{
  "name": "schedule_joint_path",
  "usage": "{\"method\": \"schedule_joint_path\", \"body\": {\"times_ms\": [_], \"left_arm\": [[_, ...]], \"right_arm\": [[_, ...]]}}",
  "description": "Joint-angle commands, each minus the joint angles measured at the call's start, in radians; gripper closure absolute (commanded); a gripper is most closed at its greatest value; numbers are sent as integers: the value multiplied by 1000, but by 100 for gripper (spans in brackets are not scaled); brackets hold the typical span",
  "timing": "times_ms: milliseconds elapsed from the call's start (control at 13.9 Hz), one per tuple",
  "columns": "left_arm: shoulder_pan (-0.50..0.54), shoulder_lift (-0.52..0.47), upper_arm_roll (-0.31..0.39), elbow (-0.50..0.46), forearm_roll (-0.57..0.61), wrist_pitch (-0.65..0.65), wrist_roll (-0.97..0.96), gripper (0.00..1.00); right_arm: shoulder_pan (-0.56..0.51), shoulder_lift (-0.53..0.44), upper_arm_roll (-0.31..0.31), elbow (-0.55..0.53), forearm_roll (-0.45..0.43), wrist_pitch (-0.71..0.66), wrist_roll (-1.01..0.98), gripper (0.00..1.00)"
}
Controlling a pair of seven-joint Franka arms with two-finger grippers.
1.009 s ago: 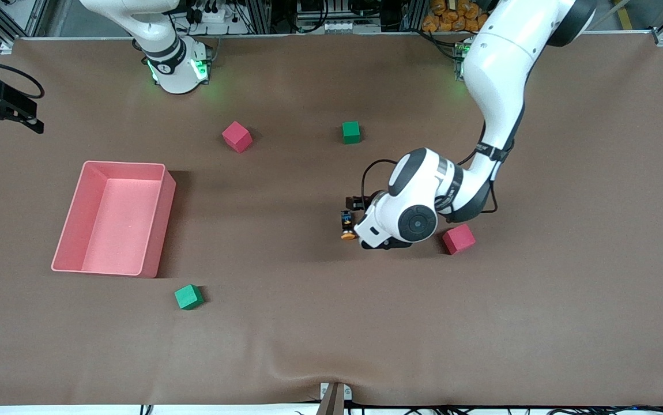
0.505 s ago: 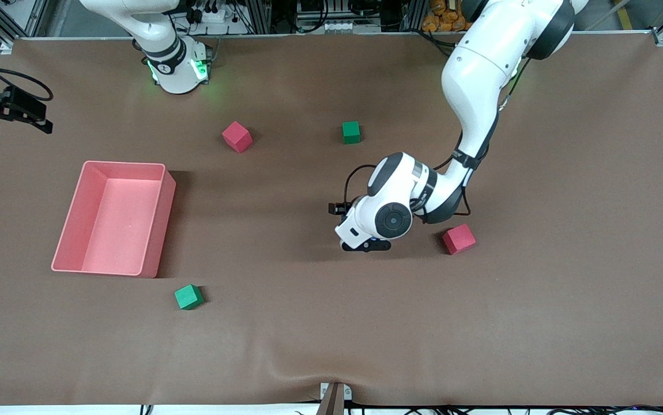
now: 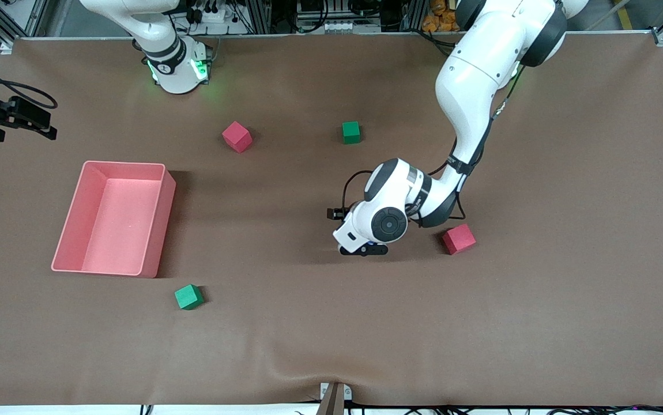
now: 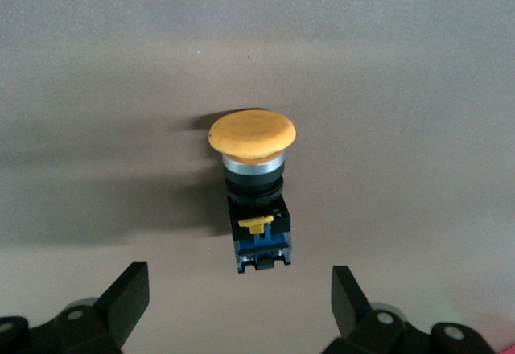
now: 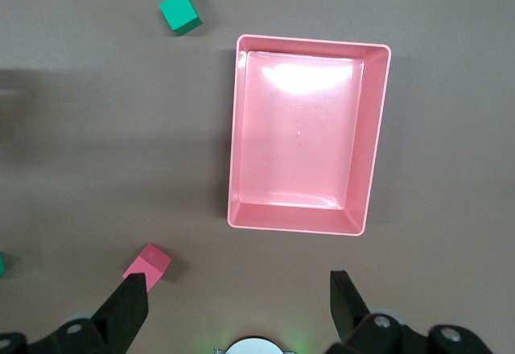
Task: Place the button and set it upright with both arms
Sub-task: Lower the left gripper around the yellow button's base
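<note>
The button (image 4: 253,185) lies on its side on the brown table mat; it has an orange cap and a black-and-blue body. In the front view it is hidden under the left arm's wrist. My left gripper (image 3: 363,249) is over it at mid table. In the left wrist view the left gripper (image 4: 239,290) is open, its fingers (image 4: 129,294) wide apart on either side of the body's blue end and not touching it. My right gripper (image 3: 20,121) waits high over the right arm's end of the table, and it is open and empty in the right wrist view (image 5: 239,290).
A pink bin (image 3: 161,219) stands toward the right arm's end; it also shows in the right wrist view (image 5: 233,145). A red cube (image 3: 459,239) lies close beside the left gripper. A red cube (image 3: 237,136) and green cubes (image 3: 351,132) (image 3: 188,297) lie apart.
The left arm has moved toward the right arm's end and come over the button, which showed beside the gripper before and is now hidden in the front view. The right gripper drifted slightly.
</note>
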Motion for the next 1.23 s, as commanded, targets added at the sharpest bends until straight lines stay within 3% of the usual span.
{"method": "schedule_joint_path", "body": {"times_ms": [0, 216, 1153], "left_arm": [[-9, 23, 12, 31, -15, 22, 16, 0], [-11, 34, 12, 31, -15, 46, 16, 1], [-11, 46, 12, 31, -15, 63, 16, 22]], "right_arm": [[-9, 12, 2, 31, -7, -18, 19, 0], [-29, 12, 1, 10, 7, -14, 19, 0], [-54, -8, 2, -43, 27, 61, 20, 0]]}}
